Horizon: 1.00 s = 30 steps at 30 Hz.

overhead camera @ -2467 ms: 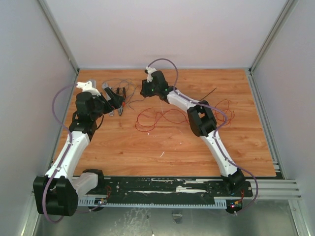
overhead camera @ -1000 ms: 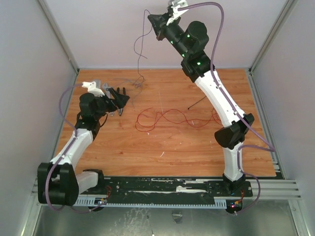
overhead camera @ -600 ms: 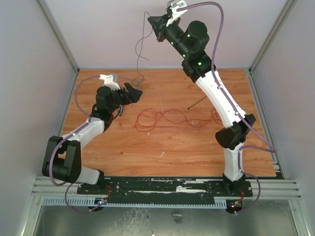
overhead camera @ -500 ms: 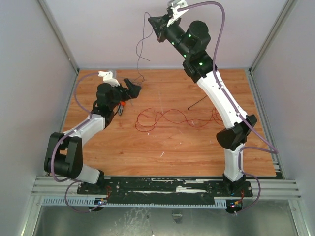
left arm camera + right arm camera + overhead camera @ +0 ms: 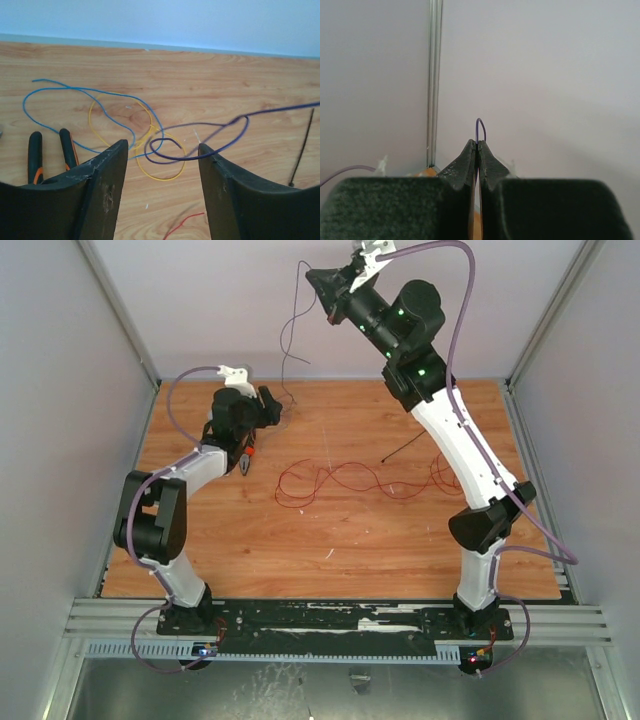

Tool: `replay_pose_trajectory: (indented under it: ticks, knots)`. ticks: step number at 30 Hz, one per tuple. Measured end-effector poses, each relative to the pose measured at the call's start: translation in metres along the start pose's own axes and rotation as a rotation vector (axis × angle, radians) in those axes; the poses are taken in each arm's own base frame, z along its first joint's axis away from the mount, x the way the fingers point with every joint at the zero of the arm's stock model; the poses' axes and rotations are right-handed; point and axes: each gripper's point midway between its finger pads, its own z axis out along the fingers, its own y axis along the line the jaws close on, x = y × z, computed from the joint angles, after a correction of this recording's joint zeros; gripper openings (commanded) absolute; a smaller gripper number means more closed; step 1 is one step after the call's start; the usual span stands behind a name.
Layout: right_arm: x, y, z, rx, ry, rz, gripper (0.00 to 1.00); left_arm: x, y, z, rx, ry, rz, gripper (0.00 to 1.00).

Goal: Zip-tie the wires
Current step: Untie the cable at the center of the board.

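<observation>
My right gripper [image 5: 313,278] is raised high at the back and shut on a thin dark purple wire [image 5: 284,340], which hangs down to the table. In the right wrist view a small loop of the purple wire [image 5: 480,126] sticks out above the closed right gripper [image 5: 478,144]. My left gripper [image 5: 274,406] is low at the back of the table, open, by the wire's lower end. In the left wrist view the purple wire [image 5: 200,156] curls just beyond the open left gripper [image 5: 162,147], among yellow [image 5: 150,175] and blue [image 5: 100,95] strands. Red wires [image 5: 340,478] lie mid-table. The zip tie [image 5: 408,446] lies behind them.
Orange-handled pliers [image 5: 246,456] lie just under my left wrist; their handles [image 5: 35,157] show at the left of the left wrist view. The black zip tie [image 5: 302,146] shows at that view's right edge. Walls close the table at the back and on both sides.
My left arm has swung right and toward the back, to the lower end of the hanging purple wire, and its jaws have narrowed somewhat. The right arm stays raised with the wire.
</observation>
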Motion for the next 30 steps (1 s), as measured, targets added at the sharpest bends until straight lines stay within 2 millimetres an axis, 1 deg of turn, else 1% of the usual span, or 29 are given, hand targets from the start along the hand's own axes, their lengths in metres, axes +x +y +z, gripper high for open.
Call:
replay_pose_trajectory:
  ticks: [1,2,5,8,10,11,12,14,17,19,22,26,28,30]
  knots:
    - [0.002,0.001,-0.001,-0.004,0.005,0.001,0.00,0.003,0.002,0.004,-0.002,0.008,0.011,0.57]
    - [0.003,0.002,-0.001,-0.010,0.009,0.002,0.00,0.006,0.003,0.006,-0.003,0.014,0.018,0.52]
    - [0.010,0.005,-0.003,-0.021,0.026,0.007,0.00,0.013,0.006,0.014,-0.005,0.029,0.037,0.28]
    - [0.017,0.007,-0.004,-0.032,0.041,0.010,0.00,0.012,0.006,0.020,-0.002,0.027,0.053,0.10]
    - [0.021,0.008,-0.006,-0.036,0.051,0.013,0.00,0.010,0.005,0.022,0.005,0.019,0.060,0.01]
    - [0.022,0.008,-0.007,-0.037,0.055,0.014,0.00,0.008,0.005,0.022,0.008,0.011,0.058,0.00]
    - [0.023,0.008,-0.008,-0.037,0.059,0.014,0.00,0.005,0.004,0.022,0.012,0.000,0.057,0.00]
    - [0.025,0.006,-0.011,-0.033,0.065,0.016,0.00,0.000,0.003,0.023,0.025,-0.019,0.052,0.04]
    - [0.022,0.004,-0.014,-0.029,0.063,0.017,0.00,-0.006,0.005,0.023,0.031,-0.036,0.041,0.18]
    - [0.018,0.002,-0.015,-0.024,0.054,0.015,0.00,-0.005,0.008,0.023,0.031,-0.036,0.038,0.25]
    - [0.014,0.000,-0.016,-0.020,0.047,0.014,0.00,0.006,0.012,0.017,0.031,-0.016,0.036,0.38]
    - [0.014,-0.002,-0.017,-0.017,0.047,0.014,0.00,0.027,0.012,-0.001,0.066,0.022,0.052,0.52]
    - [0.014,-0.002,-0.017,-0.017,0.047,0.014,0.00,0.033,0.010,-0.012,0.096,0.031,0.067,0.56]
    - [0.014,-0.002,-0.017,-0.018,0.047,0.013,0.00,0.032,0.006,-0.021,0.138,0.023,0.086,0.57]
